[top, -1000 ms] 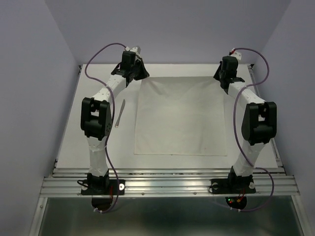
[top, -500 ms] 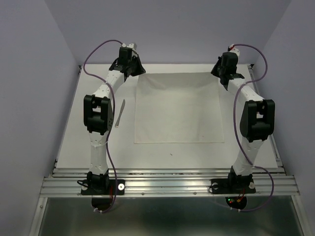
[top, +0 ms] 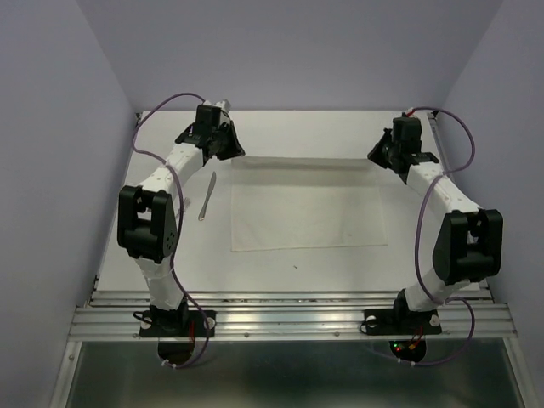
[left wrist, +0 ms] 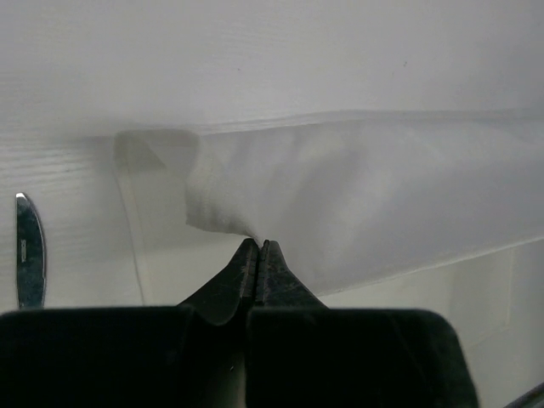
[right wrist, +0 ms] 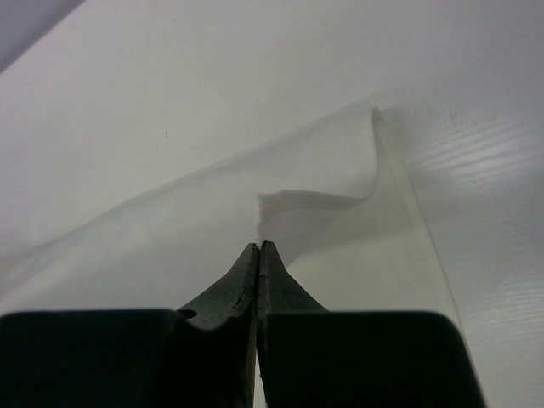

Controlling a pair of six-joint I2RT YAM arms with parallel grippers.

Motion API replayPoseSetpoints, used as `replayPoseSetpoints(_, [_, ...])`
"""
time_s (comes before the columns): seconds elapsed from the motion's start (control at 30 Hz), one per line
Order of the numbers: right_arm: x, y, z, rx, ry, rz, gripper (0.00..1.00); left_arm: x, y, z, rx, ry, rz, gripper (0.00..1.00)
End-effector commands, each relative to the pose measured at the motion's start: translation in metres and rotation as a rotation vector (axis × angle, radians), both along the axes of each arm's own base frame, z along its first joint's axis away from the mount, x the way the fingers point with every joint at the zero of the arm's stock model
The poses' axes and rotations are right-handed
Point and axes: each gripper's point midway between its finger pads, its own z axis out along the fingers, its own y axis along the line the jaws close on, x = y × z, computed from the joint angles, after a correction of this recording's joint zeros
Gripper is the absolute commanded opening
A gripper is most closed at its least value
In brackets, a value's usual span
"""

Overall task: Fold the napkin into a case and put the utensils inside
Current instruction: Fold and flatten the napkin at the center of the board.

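Between the two pincers the napkin sags in a loose fold, its far corners pinched tight by the left gripper and right gripper, its near edge flat on the table. Near the left gripper's outer side lies a knife, clear of the napkin's edge; beyond both grippers the surface is bare

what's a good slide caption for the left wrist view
Left gripper shut on a raised corner of the napkin, knife at the frame's edge.
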Motion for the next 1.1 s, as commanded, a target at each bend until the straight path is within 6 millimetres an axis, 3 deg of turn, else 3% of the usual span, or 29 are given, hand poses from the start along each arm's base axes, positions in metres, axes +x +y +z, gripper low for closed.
replayPoseSetpoints(0.0, [-0.036, -0.012, 0.003, 0.003, 0.031, -0.049, 0.01, -0.031, 0.007, 0.05, -0.003, -0.109, 0.004, 0.0])
replayPoseSetpoints(0.07, [-0.047, -0.016, -0.002, -0.007, 0.051, -0.061, 0.01, -0.049, 0.002, 0.04, -0.014, -0.081, -0.005, 0.0])
replayPoseSetpoints(0.1, [-0.055, -0.016, -0.008, -0.009, 0.075, -0.061, 0.01, -0.056, 0.0, 0.047, -0.033, -0.091, -0.002, 0.0])
replayPoseSetpoints(0.17, [-0.071, -0.017, -0.016, -0.012, 0.095, -0.06, 0.01, -0.071, -0.003, 0.037, -0.042, -0.069, -0.004, 0.0])
replayPoseSetpoints(0.23, [-0.083, -0.016, -0.023, -0.009, 0.114, -0.052, 0.01, -0.085, -0.01, 0.042, -0.067, -0.076, -0.01, 0.0])
replayPoseSetpoints(0.27, [-0.095, -0.017, -0.031, -0.012, 0.13, -0.051, 0.01, -0.094, -0.014, 0.033, -0.065, -0.057, -0.016, 0.0])
replayPoseSetpoints(0.5, [-0.135, -0.023, -0.056, -0.026, 0.183, -0.078, 0.01, -0.134, -0.03, 0.023, -0.076, -0.04, -0.017, 0.0])
replayPoseSetpoints(0.77, [-0.158, -0.022, -0.066, -0.036, 0.198, -0.048, 0.01, -0.168, -0.029, 0.003, -0.099, 0.008, -0.008, 0.0])
replayPoseSetpoints(0.9, [-0.165, -0.021, -0.068, -0.032, 0.212, -0.041, 0.01, -0.179, -0.03, -0.001, -0.113, 0.016, -0.012, 0.0])
replayPoseSetpoints(1.07, [-0.172, -0.017, -0.076, -0.015, 0.239, -0.022, 0.01, -0.193, -0.032, -0.019, -0.116, 0.064, -0.02, 0.0])
